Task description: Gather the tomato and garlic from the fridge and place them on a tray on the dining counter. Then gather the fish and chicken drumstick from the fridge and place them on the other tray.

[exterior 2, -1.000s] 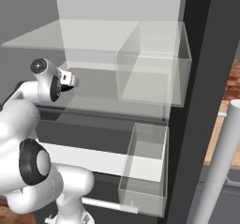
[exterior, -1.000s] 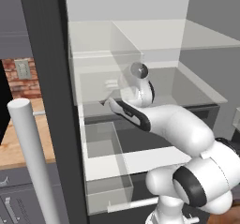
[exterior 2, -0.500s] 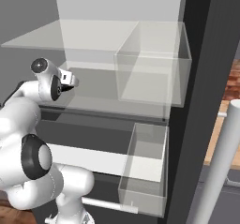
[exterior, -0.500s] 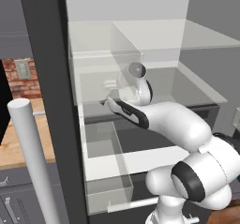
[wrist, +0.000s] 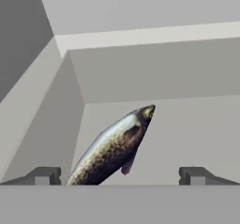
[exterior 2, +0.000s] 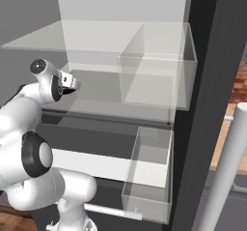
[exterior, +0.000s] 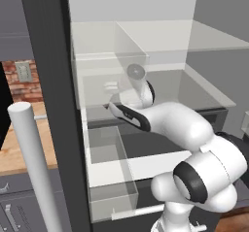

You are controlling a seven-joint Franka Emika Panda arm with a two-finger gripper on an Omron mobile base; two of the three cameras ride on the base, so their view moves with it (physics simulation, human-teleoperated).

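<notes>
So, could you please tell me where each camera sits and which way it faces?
Left base view: behind the arm's left, facing the open fridge; arm at lower right.
Right base view: behind its right, same fridge; arm at lower left.
Hand view: on the hand, facing the fish between open gripper tips.
Each base view shows a different bin.

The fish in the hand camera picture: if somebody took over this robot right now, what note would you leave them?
Gripper: open, holding nothing, reaching into the fridge.
Fish: lies on a fridge shelf just ahead, between the fingertips but not yet gripped.
Tomato, garlic, drumstick and trays: can't tell from here, so earlier steps are unconfirmed.
Left to do: close on the fish, carry it to its tray, then fetch the drumstick.
</notes>
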